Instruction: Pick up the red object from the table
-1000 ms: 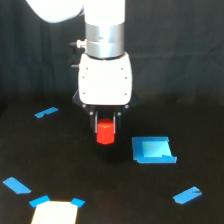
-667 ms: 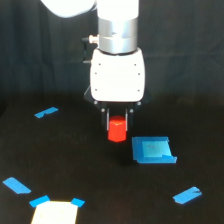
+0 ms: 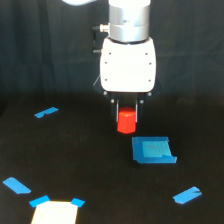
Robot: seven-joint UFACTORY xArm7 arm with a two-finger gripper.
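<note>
The red object (image 3: 126, 121), a small stubby red-orange prism, hangs between the dark fingers of my gripper (image 3: 127, 116) in the middle of the exterior view. The gripper is shut on it, under the white body of the arm. The object looks lifted off the black table (image 3: 85, 165), with dark surface showing beneath it. Its upper part is visible between the fingers.
A blue square tray-like piece (image 3: 153, 150) lies just below and to the exterior view's right of the red object. Blue tape strips lie at the left (image 3: 46, 112), lower left (image 3: 16, 186) and lower right (image 3: 187, 195). A light square patch with blue corners (image 3: 55, 212) sits at the bottom edge.
The arm has carried the red object toward the exterior view's right and upward, away from the table surface. The grip on it has stayed shut.
</note>
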